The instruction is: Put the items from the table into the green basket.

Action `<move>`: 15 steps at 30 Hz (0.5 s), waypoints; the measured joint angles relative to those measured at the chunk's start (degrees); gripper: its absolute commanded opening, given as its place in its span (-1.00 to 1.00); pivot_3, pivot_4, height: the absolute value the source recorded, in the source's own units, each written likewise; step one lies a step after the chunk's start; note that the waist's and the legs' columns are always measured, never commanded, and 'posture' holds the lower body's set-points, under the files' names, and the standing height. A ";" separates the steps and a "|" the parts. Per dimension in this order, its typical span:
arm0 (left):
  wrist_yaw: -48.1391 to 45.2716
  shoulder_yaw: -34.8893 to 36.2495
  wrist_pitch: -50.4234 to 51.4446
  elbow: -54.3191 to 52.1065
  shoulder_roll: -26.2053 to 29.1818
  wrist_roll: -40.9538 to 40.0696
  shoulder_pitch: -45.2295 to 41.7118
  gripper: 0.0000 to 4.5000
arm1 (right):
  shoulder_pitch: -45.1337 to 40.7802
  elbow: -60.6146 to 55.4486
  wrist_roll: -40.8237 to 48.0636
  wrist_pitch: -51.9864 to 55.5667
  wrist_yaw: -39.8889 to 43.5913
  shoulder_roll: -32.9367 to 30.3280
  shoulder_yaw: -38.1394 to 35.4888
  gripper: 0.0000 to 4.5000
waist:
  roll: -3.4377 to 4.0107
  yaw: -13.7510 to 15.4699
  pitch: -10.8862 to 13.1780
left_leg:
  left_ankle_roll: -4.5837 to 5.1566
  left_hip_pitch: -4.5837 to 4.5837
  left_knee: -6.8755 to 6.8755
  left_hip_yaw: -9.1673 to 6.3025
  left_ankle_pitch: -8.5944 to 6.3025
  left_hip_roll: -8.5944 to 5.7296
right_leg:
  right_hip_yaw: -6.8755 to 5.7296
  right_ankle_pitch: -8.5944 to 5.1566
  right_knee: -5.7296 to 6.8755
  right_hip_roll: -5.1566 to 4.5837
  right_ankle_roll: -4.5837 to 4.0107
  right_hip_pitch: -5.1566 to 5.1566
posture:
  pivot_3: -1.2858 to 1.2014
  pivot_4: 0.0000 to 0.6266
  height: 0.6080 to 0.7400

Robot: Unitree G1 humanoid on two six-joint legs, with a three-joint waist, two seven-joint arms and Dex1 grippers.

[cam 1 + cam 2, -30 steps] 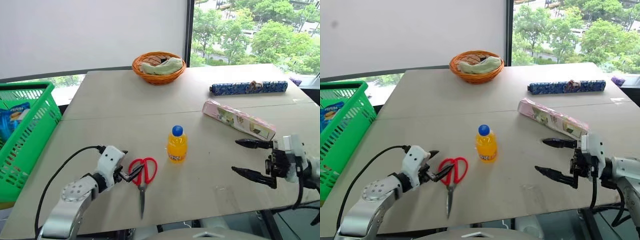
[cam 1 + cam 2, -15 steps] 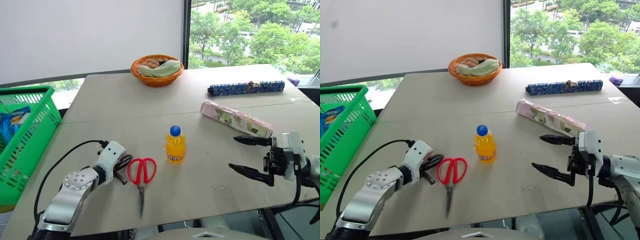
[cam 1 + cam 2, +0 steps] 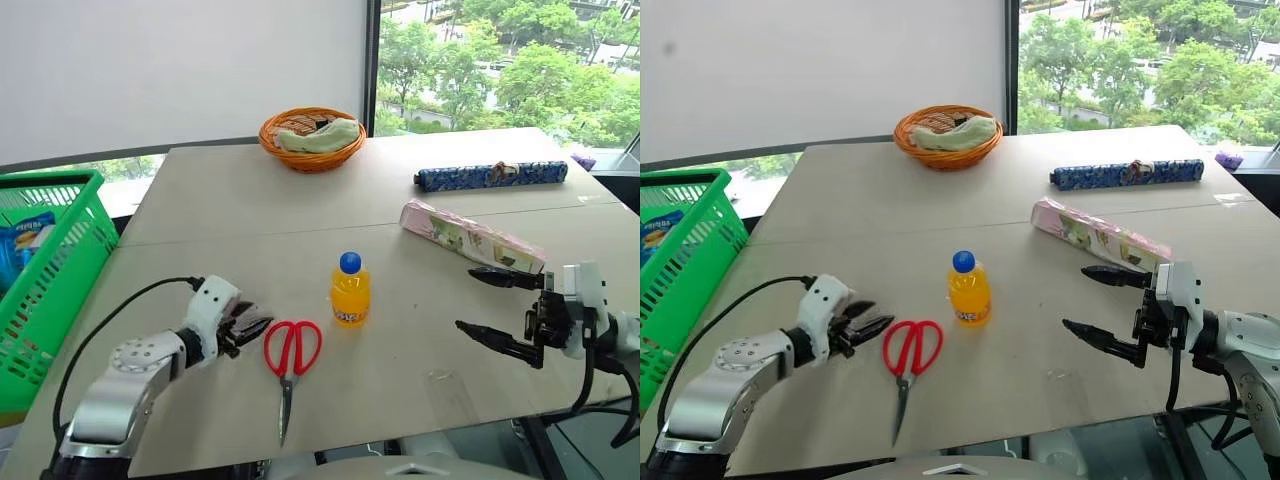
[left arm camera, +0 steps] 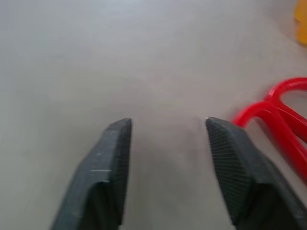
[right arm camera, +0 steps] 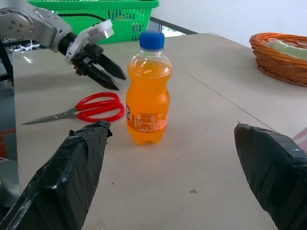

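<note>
A round orange wicker basket (image 3: 311, 138) holding a pale green cloth (image 3: 322, 137) sits before a white board (image 3: 500, 65).

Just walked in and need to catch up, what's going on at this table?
A two-armed robot is clearing a table into a green basket. Its left gripper, fingers apart and empty, sits just beside the red-handled scissors, which lie flat. The right gripper hovers open near the pink box. The orange bottle and dark-blue roll are on the table too.
</note>
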 measured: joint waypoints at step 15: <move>-9.11 -7.64 -4.92 -2.12 5.74 2.58 2.89 0.24 | 0.24 0.43 -0.99 -0.04 -1.28 0.83 0.65 1.00 | -0.03 -0.06 0.30 | -0.01 0.02 -0.03 -0.02 0.00 0.01 | -0.04 -0.01 -0.03 -0.28 0.00 0.00 | -0.16 -1.00 0.96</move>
